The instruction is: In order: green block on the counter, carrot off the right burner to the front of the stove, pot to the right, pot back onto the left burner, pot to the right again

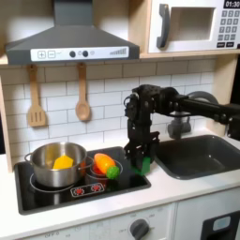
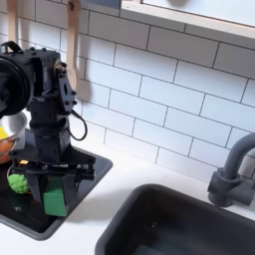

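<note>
The gripper (image 2: 55,191) is clamped on the green block (image 2: 56,202), low over the stove's (image 1: 56,195) right edge, beside the carrot (image 1: 104,165). Pot (image 1: 54,161) sits on the left burner; sink (image 1: 202,155) alongside.

A white tiled wall (image 1: 103,94) was seen in both exterior views. A grey range hood (image 1: 70,42), two hung wooden utensils (image 1: 82,94), and a microwave (image 1: 192,25) were shown above, with a dark sink (image 1: 202,155) and tap (image 2: 229,171) set alongside.
</note>
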`<state>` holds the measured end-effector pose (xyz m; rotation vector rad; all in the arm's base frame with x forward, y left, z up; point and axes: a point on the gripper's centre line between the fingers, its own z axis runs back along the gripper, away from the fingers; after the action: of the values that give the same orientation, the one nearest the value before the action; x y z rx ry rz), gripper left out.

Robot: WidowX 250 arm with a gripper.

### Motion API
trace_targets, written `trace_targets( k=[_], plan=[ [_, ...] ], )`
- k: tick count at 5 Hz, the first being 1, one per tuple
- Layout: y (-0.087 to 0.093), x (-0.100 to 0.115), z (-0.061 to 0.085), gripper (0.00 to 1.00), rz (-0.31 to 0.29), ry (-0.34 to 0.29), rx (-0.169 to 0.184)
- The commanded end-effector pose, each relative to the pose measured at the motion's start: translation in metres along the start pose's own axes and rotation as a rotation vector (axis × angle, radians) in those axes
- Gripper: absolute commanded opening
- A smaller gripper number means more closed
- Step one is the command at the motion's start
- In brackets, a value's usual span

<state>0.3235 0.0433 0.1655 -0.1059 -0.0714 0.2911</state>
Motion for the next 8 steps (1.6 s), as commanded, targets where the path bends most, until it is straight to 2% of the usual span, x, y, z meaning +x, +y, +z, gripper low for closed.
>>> trace_targets(
  k=[1,4,8],
  plan=[
    [-0.010,-0.002,-0.004,0.00,-0.011,0.006,-0.020],
    [-0.034,-0.008,-0.009,0.00,-0.059,0.009,-0.033],
    [-0.033,-0.009,-0.018,0.00,-0.056,0.013,-0.009]
  ],
)
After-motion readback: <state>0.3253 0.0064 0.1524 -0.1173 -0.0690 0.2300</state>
